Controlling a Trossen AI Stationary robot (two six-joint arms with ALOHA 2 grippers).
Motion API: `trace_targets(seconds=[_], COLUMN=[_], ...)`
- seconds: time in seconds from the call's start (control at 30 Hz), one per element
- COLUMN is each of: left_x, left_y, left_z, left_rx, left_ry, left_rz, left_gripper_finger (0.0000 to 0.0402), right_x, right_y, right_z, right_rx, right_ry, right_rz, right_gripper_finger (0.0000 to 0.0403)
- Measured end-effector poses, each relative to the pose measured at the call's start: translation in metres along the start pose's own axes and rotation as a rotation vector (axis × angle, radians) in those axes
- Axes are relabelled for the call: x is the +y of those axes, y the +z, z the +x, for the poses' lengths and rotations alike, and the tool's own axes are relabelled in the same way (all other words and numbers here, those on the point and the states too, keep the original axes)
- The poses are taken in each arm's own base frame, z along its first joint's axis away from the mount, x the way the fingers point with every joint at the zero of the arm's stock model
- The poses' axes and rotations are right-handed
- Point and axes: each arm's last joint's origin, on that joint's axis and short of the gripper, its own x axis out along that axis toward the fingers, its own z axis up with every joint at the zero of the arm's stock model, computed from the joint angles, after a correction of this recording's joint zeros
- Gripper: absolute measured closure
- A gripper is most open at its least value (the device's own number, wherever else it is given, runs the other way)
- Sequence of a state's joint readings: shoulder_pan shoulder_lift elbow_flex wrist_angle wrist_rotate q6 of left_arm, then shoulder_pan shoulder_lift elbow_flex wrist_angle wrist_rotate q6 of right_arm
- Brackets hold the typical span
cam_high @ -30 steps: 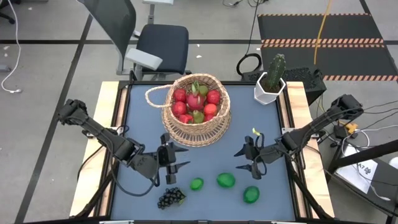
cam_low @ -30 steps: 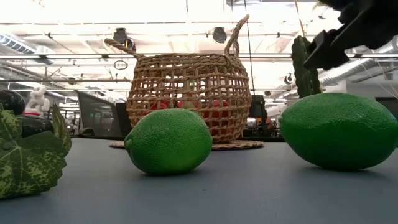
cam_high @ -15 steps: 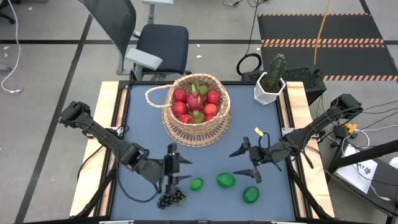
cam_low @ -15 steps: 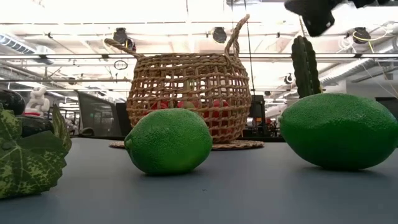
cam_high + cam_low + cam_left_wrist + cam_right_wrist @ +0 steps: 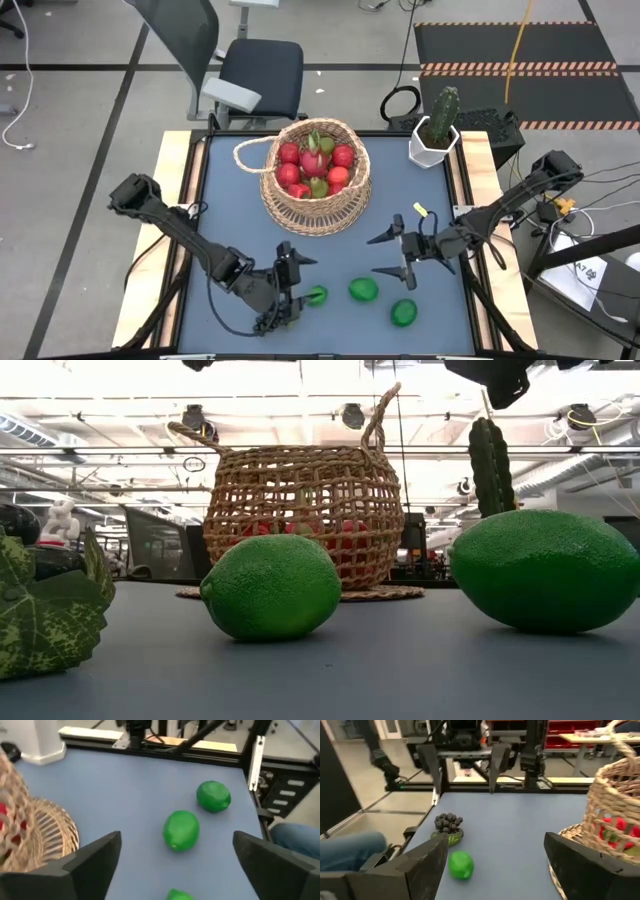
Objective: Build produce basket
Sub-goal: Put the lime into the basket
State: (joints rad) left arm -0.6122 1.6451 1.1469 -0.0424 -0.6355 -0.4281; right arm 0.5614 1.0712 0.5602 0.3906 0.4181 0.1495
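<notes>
The woven basket [image 5: 315, 180] stands on its base at the far middle of the table and holds red and green produce [image 5: 315, 165]. Three limes [image 5: 316, 296] [image 5: 363, 290] [image 5: 404, 313] and a dark grape bunch [image 5: 266, 324] lie on the blue table near its front edge. My left gripper [image 5: 298, 287] hovers open over the grapes and the leftmost lime [image 5: 180, 895], partly hiding the bunch. My right gripper [image 5: 388, 254] hangs open above the table, right of the basket and behind the limes, and points toward the table's left.
A white pot with a cactus [image 5: 436, 130] stands at the far right corner. The table has raised wooden side rails [image 5: 172, 200]. Bare blue surface [image 5: 230, 230] lies between the basket and the fruit. An office chair [image 5: 250, 70] stands beyond the far edge.
My left gripper has gone down and toward the near edge, to over the grapes and the leftmost lime, and has opened wider. My right gripper has tipped upward and risen to the top of the low view, its fingers a little farther apart. The fruit has stayed put.
</notes>
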Motion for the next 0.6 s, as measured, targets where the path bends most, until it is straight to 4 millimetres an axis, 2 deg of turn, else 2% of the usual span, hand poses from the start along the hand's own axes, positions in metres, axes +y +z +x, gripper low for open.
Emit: trace_targets(seconds=[0.17,0.37,0.6], left_x=[-0.003,-0.015,-0.019], left_y=[-0.006,-0.022,-0.025], left_z=[-0.003,-0.007,-0.004], left_rx=[0.036,0.088,0.084], left_ry=[0.006,-0.011,-0.025], left_rz=[-0.069,-0.016,0.015], left_gripper_finger=[0.0007,0.0026,0.0015], right_x=[0.004,0.004,0.005], right_y=[0.000,0.000,0.000], right_z=[-0.002,-0.003,-0.004], right_rx=[-0.008,-0.015,-0.017], right_ry=[-0.022,-0.075,-0.093], right_rz=[-0.018,-0.060,-0.074], right_gripper_finger=[0.0077,0.0077,0.0055])
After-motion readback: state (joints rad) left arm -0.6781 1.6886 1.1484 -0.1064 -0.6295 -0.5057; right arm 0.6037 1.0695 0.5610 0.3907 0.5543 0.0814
